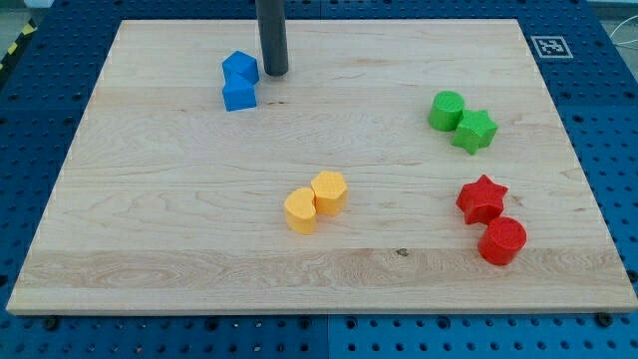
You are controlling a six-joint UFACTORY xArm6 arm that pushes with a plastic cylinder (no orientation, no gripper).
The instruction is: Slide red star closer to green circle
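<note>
Nothing is looking done yet: the red star (481,198) is sitting well apart from the green circle (446,110), at its five o'clock. The rod, having no jaws, is resting its tip (275,72) far off, beside the blue blocks (239,81).

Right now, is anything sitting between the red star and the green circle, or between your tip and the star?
The green star partly blocks the way: it touches the green circle on the side facing the red star. Between my tip and the red star, bare board.
</note>
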